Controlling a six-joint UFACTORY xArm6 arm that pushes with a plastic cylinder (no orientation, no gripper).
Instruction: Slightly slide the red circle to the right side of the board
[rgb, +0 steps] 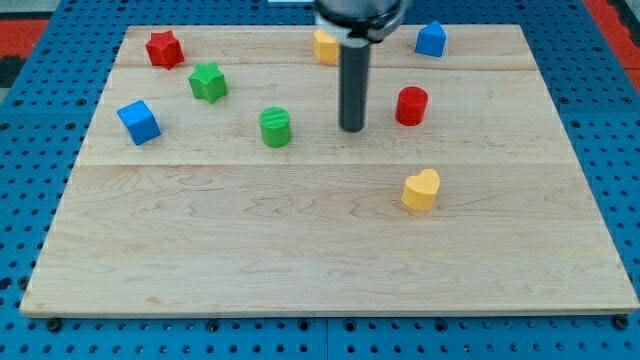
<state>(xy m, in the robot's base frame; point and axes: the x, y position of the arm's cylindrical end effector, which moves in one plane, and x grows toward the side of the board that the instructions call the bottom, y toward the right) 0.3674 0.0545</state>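
The dark rod (352, 85) stands upright, coming down from the mount at the view's 12 o'clock edge. My tip (352, 129) rests low, just above centre.

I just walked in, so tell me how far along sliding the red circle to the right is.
Done: my tip stands just to the view's left of the red cylinder-shaped circle block, on the pushing side. In hand: closing the small gap; they look apart. Left: the short push rightward across the wooden board.

Red circle (411, 105) upright, upper board, right of centre.
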